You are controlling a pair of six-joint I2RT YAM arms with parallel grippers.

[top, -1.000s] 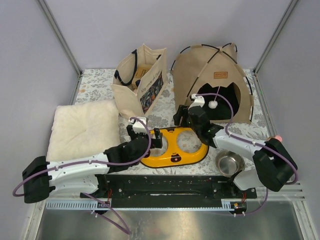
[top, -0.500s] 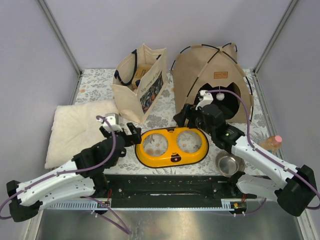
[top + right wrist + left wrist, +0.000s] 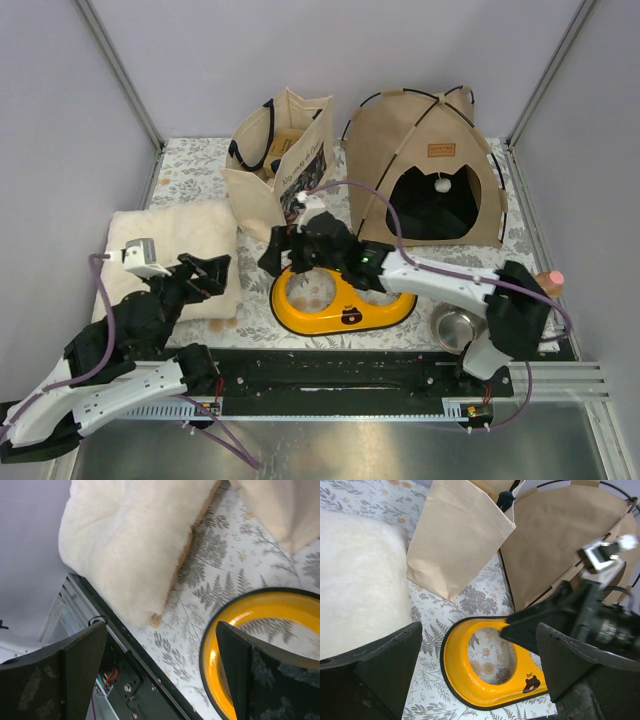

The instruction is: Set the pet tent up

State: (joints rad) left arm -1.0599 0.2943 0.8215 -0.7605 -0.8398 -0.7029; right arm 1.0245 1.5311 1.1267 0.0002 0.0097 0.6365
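Note:
The tan pet tent (image 3: 425,170) stands upright at the back right, with black poles, a dark arched doorway, a brown label patch and a white pompom (image 3: 441,184) hanging in the doorway. Its side wall also shows in the left wrist view (image 3: 560,545). My left gripper (image 3: 205,272) is open and empty over the near edge of the cream pillow (image 3: 170,255). My right gripper (image 3: 285,258) is open and empty, high over the left end of the yellow bowl holder (image 3: 340,295), well left of the tent.
A beige tote bag (image 3: 280,165) with black handles stands left of the tent. A steel bowl (image 3: 460,325) sits at the front right. A bottle with a pink cap (image 3: 548,283) stands by the right edge. A black rail (image 3: 340,375) runs along the front.
My right gripper has swung from the tent doorway leftward across the bowl holder toward the pillow. My left gripper has pulled back left, from the bowl holder to over the pillow's near edge.

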